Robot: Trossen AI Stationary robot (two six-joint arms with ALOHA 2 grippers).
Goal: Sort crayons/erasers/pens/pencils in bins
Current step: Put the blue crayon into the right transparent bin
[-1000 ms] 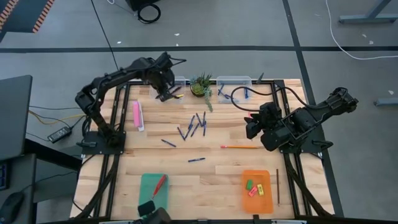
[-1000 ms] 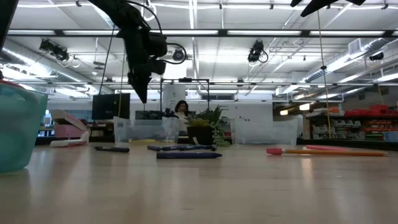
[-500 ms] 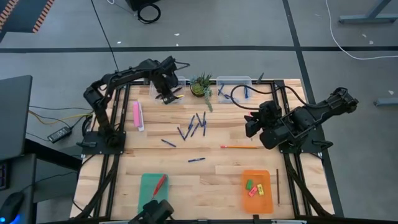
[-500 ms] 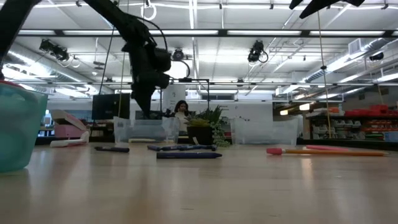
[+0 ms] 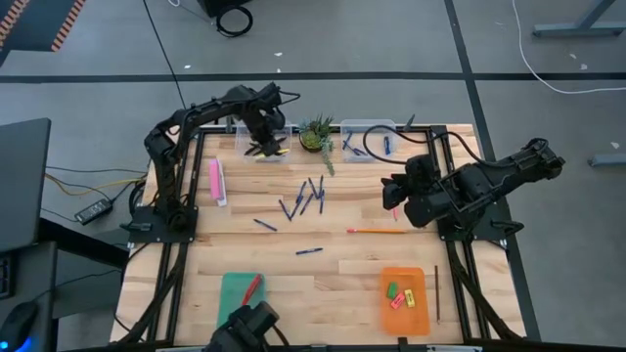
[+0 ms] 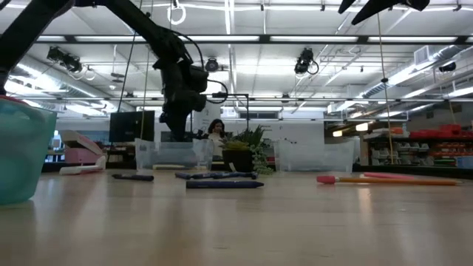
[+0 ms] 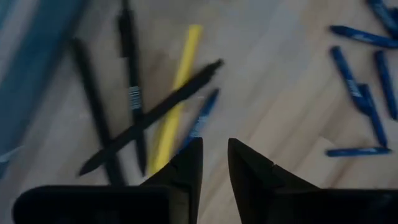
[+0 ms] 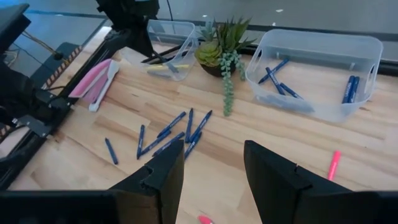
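Observation:
My left gripper (image 5: 264, 135) hangs over the left clear bin (image 5: 247, 147) at the table's far edge, pointing down, with its fingers slightly open and nothing between them (image 7: 214, 165). Below it lie black pencils (image 7: 134, 93), a yellow pencil (image 7: 177, 93) and one blue pen (image 7: 202, 115), crossed over each other. More blue pens (image 5: 308, 196) are scattered on the table's middle. My right gripper (image 5: 391, 191) hovers open over the table's right side (image 8: 211, 180). The right clear bin (image 5: 370, 137) holds several blue pens (image 8: 277, 74).
A potted plant (image 5: 316, 135) stands between the two clear bins. A pink stapler (image 5: 215, 181) lies at the left and a long orange pencil (image 5: 377, 232) at mid right. The orange tray (image 5: 416, 318) holds erasers, and the teal tray (image 5: 235, 303) holds a red stick.
My left gripper has sunk lower over the left clear bin. My right arm has stayed nearly in place.

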